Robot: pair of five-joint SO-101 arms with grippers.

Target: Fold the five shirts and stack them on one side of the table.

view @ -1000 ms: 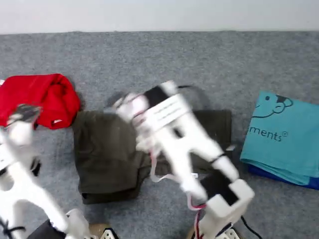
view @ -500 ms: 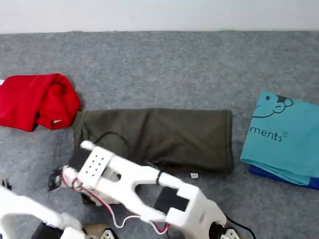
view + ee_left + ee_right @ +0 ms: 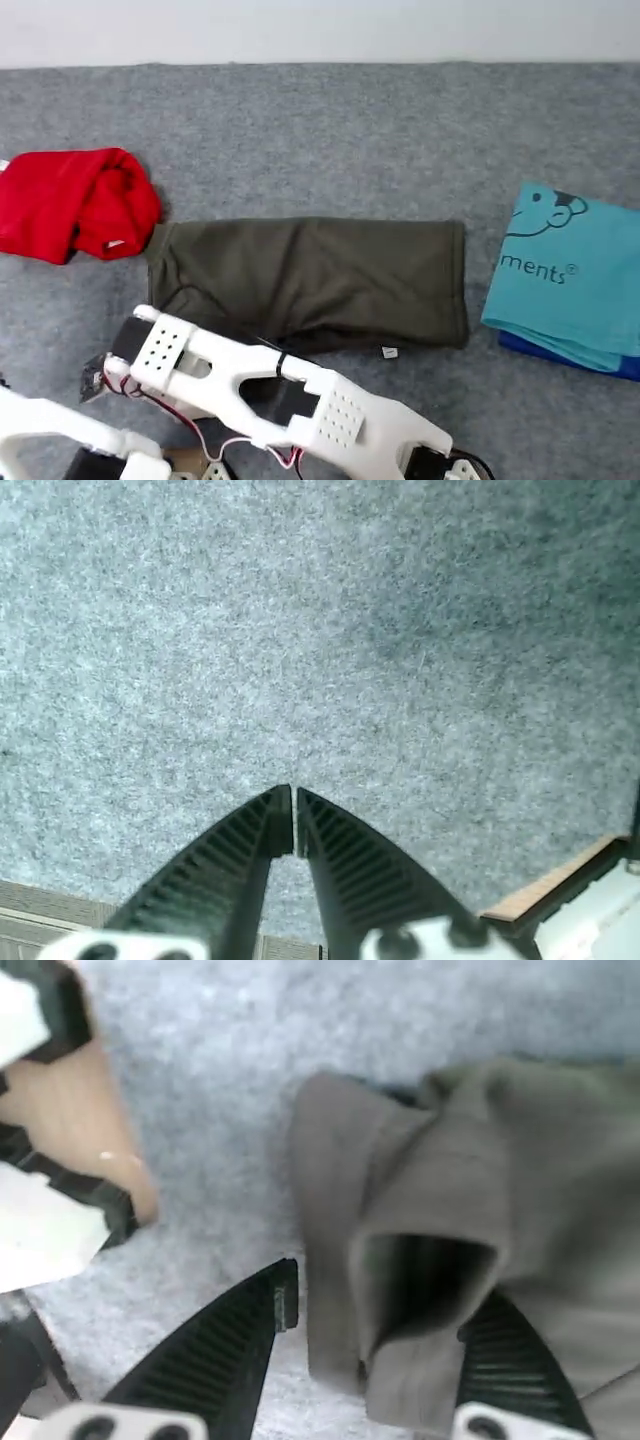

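High view shows the grey felt table with four shirts in sight. A dark olive shirt lies in the middle, folded into a long band that runs left to right, with a small white tag at its near edge. A red shirt sits bunched at the far left, just beside the olive one's left end. At the right edge a teal shirt lies folded on top of a blue shirt, whose near edge peeks out beneath it; that pair is apart from the olive shirt's right end. The right arm stretches from its base at the near right across the near side of the table to the left. It partly covers the olive shirt's near-left corner, and the right gripper is at that corner. In the right wrist view the right gripper stands wide apart, and a rumpled, doubled-over flap of the olive shirt lies between its black ribbed fingers. One finger is over bare felt beside the cloth and the other is against the fold, and nothing is pinched. The left arm is low at the near-left corner. In the left wrist view the left gripper has its tips pressed together, holds nothing, and is over bare grey felt.
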